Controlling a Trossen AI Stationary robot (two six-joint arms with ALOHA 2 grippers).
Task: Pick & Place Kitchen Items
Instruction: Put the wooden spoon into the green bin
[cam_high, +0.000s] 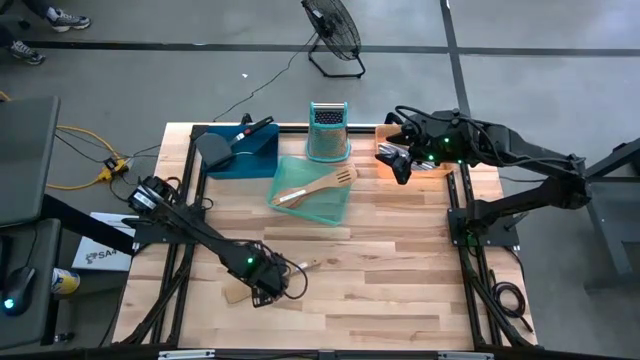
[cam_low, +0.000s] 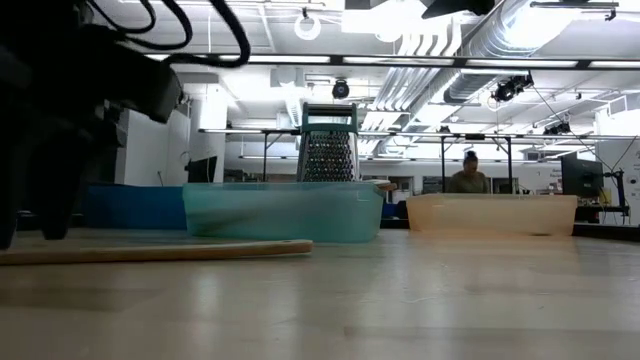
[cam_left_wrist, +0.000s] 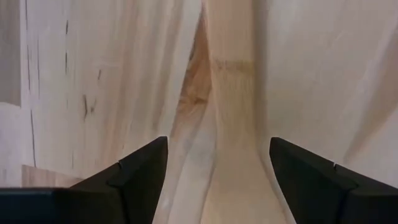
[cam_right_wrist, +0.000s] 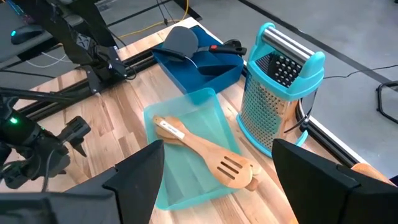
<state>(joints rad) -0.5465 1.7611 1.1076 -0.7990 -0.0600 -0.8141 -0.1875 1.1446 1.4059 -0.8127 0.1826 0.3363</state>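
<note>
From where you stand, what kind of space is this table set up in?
Probably a robotics lab or workshop hall, not a kitchen. The low view shows exposed ceiling ducts and rows of workstations behind the box grater, with a person seated there. The high view shows a floor fan on bare concrete.

Pale matt wooden spoon (cam_left_wrist: 233, 124) on smooth grained wood table (cam_high: 400, 270); translucent plastic trays (cam_low: 285, 212); perforated metal grater (cam_right_wrist: 273, 99).

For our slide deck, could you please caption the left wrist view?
Left tool open, its fingers straddling a pale wooden utensil lying on the table.
</note>
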